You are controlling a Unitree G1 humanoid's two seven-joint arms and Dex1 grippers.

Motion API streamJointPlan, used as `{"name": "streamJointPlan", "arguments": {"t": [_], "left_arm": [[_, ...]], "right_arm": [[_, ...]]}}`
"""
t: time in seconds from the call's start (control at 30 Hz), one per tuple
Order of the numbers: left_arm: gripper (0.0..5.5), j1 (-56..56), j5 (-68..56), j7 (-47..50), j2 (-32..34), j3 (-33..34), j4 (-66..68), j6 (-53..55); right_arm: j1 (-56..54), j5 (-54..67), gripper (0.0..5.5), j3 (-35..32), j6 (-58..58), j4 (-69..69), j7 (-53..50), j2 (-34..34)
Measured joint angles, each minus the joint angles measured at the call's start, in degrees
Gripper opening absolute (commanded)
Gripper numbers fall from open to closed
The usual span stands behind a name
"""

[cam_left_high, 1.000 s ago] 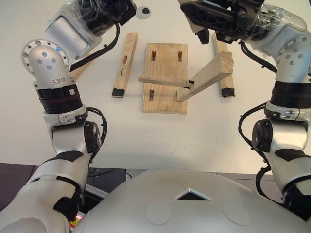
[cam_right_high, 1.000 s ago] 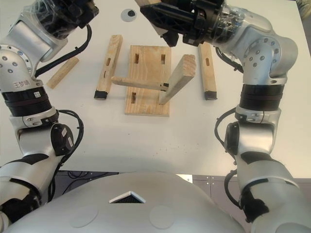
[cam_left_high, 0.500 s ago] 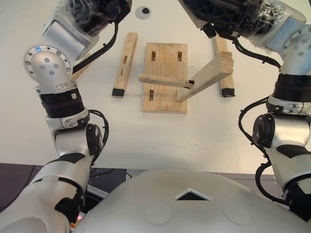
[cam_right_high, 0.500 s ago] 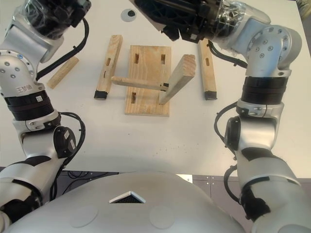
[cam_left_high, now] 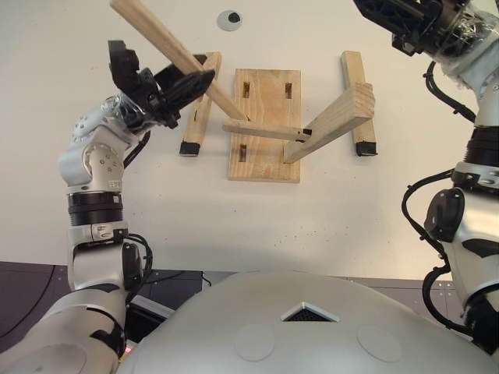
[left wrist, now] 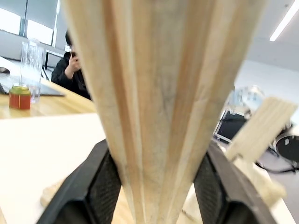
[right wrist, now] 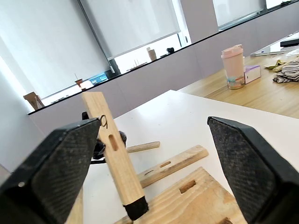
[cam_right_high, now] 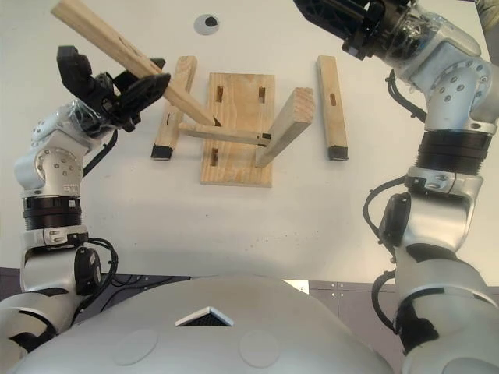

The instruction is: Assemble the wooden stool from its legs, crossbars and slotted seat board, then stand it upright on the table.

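Note:
My left gripper [cam_left_high: 181, 84] is shut on a long wooden leg [cam_left_high: 160, 43] around its middle. The leg slants down over the table, and its lower end hangs by the left edge of the slotted seat board [cam_left_high: 265, 160]. A second leg [cam_left_high: 331, 123] stands tilted in the board, with a crossbar [cam_left_high: 261, 130] sticking out of it toward the held leg. One leg [cam_left_high: 199, 105] lies left of the board, another [cam_left_high: 357, 97] lies right of it. My right gripper [cam_right_high: 331, 17] hovers open at the far right, with nothing between its fingers [right wrist: 51, 172].
A loose crossbar [right wrist: 142, 147] lies on the white table [cam_left_high: 257, 218] beyond the left leg. A small whitish-grey round disc [cam_left_high: 230, 19] with a black spot sits at the far edge. The near half of the table is bare.
Both arms were up together at the far side with a wooden piece. Now my left gripper has swung down and left with the leg, and the right gripper has pulled away to the right, open.

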Motion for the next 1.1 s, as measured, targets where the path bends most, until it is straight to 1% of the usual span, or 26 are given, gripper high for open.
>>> {"name": "streamJointPlan", "arguments": {"t": [0.1, 0.37, 0.47, 0.57, 0.67, 0.8, 0.97, 1.1], "left_arm": [[2.03, 1.08, 0.52, -2.06, 0.23, -0.51, -0.11, -0.53], [2.01, 3.79, 2.41, -7.74, 6.33, -1.33, -2.75, -1.72], [2.01, 4.06, 4.29, -9.67, 8.63, -2.47, -2.95, -4.57], [2.01, 3.89, 5.22, -10.68, 9.26, -3.08, -2.90, -6.82], [2.01, 3.00, 6.28, -12.09, 10.24, -4.54, -2.68, -9.52], [2.01, 1.05, 7.29, -14.26, 12.17, -6.21, -1.90, -10.58], [2.01, -3.26, 9.46, -18.34, 14.64, -9.77, 0.68, -14.86], [2.01, -5.59, 11.13, -19.41, 15.07, -12.07, 0.92, -16.16]], "right_arm": [[-0.05, -0.73, 4.20, 0.35, -0.91, 1.91, -0.09, 0.10], [-0.11, -2.87, 4.20, 0.86, -3.02, 3.89, -0.09, 0.17], [-0.11, -3.60, 4.20, 0.87, -4.19, 4.26, -0.12, 0.19], [-0.10, -4.08, 4.20, 0.88, -4.46, 4.34, -0.16, 0.22], [-0.06, -4.49, 4.20, 1.14, -4.87, 4.33, -0.17, 0.30], [0.73, -4.53, 4.20, 1.37, -4.93, 3.51, -0.34, 0.43], [3.81, -4.52, 4.20, 1.50, -5.02, 1.33, -1.46, 0.61], [4.79, -4.52, 4.20, 1.72, -5.08, -0.04, -2.24, 0.70]]}}
